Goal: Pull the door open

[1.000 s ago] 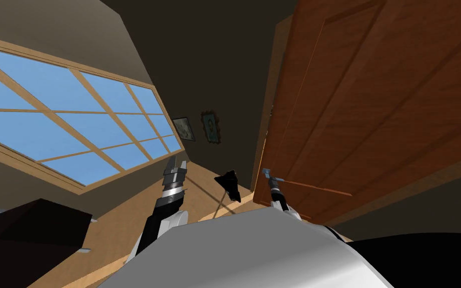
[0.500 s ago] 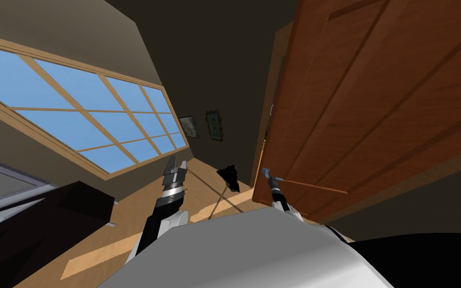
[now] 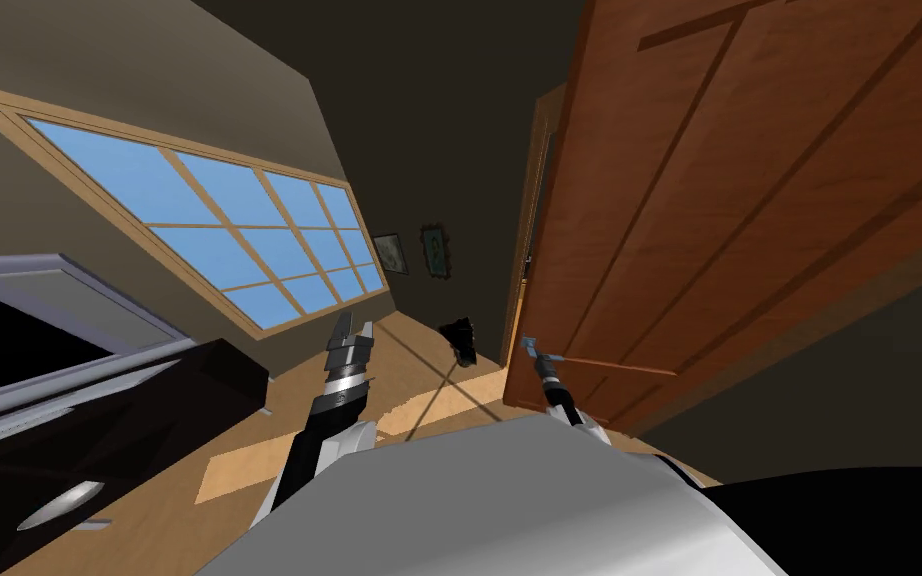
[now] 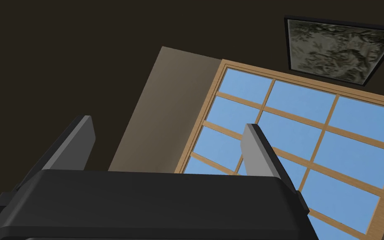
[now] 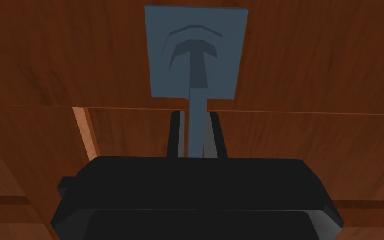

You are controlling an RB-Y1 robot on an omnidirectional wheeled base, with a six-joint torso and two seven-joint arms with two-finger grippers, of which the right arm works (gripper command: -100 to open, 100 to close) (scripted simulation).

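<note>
Dark brown, with a smooth flat top, a low cabinet (image 3: 119,430) sits far to the left in the head view, a pale oval pull (image 3: 59,505) on its front. Beyond it, a wide window (image 3: 219,230) with a light wooden frame and thin crossbars shows flat blue panes in a beige wall. The floor (image 3: 249,465) is tan wood.

The left gripper (image 3: 353,335) is raised over that floor. In its own wrist view, the gripper (image 4: 167,123) has its two grey blade fingers spread wide apart, with nothing between them.

Two small framed pictures (image 3: 390,253) hang on the dim far wall, and a small black angular object (image 3: 462,340) lies on the floor below them.

To the right rises the door (image 3: 749,200), reddish-brown wood with visible grain and long recessed panel grooves. A lighter wooden jamb (image 3: 539,170) runs alongside its near edge. Low on that edge is the blue-grey handle (image 3: 529,345), with the right gripper (image 3: 541,365) at it. The right wrist view shows a flat, square, matte plate (image 5: 195,50) on the door's face and a narrow straight lever (image 5: 197,121) coming out from it. The right gripper's (image 5: 196,114) fingers (image 5: 174,133) are clamped on the lever's two sides.
</note>
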